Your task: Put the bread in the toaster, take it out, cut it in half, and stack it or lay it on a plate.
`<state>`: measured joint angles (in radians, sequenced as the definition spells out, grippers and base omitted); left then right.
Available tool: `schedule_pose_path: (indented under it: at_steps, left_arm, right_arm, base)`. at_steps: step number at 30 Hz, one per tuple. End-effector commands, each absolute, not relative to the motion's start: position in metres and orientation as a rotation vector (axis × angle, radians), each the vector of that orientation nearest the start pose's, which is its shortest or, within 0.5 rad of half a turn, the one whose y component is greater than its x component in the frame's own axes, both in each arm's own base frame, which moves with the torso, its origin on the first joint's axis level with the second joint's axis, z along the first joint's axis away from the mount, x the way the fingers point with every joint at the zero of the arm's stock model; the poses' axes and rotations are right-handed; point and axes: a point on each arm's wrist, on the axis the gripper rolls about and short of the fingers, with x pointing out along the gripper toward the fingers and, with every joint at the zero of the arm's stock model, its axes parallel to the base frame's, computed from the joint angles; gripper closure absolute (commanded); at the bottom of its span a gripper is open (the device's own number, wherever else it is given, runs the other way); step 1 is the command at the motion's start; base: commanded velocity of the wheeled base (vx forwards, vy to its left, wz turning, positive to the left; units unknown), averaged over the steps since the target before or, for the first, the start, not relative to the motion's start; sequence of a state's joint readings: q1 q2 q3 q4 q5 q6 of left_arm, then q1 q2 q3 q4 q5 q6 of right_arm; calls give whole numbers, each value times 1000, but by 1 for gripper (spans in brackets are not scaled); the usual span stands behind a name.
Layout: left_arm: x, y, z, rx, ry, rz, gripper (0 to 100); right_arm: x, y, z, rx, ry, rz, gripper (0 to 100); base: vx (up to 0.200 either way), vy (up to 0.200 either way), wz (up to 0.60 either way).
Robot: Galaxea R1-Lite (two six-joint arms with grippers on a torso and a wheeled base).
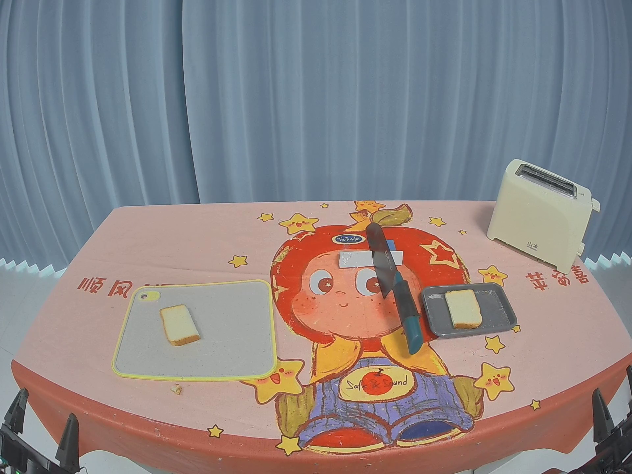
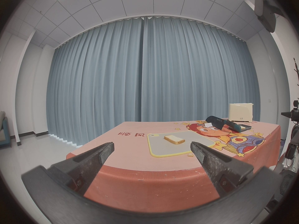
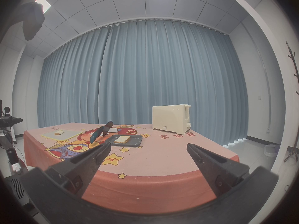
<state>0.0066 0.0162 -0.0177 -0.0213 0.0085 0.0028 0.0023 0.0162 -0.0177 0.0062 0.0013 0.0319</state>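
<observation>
L claw (image 2: pixel 152 146): spread wide, empty, off near edge of table (image 1: pixel 164 245). Well apart from it, on board (image 1: pixel 230 343) at table's L side, bread slice (image 1: pixel 179 324) lying flat. R claw (image 3: pixel 149 146): likewise wide, empty, off near edge. Well beyond it, on tray (image 1: pixel 498 311), 2nd slice (image 1: pixel 463 308). Just beside tray, knife (image 1: pixel 395 286). At far R corner, toaster (image 1: pixel 541 213). Pink cartoon cloth over table. Behind, blue-grey curtain (image 1: pixel 316 87); above, tiled ceiling (image 2: pixel 149 0).

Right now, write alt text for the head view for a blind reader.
One piece of bread lies on a grey cutting board on the left, a second piece in a dark tray on the right. A knife lies between them, and a cream toaster stands at the far right.
</observation>
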Motion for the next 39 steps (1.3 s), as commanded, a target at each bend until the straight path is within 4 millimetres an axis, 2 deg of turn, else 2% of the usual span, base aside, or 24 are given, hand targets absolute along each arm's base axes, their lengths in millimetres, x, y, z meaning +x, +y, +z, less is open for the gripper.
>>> schedule_pose_path:
  at_steps: [1, 4, 8, 10, 32, 39]
  left_arm:
    - [-23, 0, 78, 3, -25, 17, 0]
    - [-23, 0, 80, 4, -46, 20, 0]
    - [-26, 0, 101, 3, -248, 27, 0]
    - [-27, 0, 104, 4, -278, 33, 0]
    - [-27, 1, 103, -40, -271, 52, 0]
    - [-30, 1, 113, -31, -370, 49, 0]
  right_arm:
    - [-23, 0, 76, 32, 3, 5, 0]
    - [-23, 0, 75, 32, 5, 3, 0]
    - [-23, 0, 76, 32, 3, 3, 0]
    - [-23, 0, 76, 32, 3, 3, 0]
    - [-23, 0, 76, 32, 3, 5, 0]
    - [-23, 0, 76, 32, 3, 3, 0]
  base:
    - [0, 0, 0]
    - [0, 0, 0]
    - [0, 0, 0]
    - [0, 0, 0]
    - [0, 0, 0]
    - [0, 0, 0]
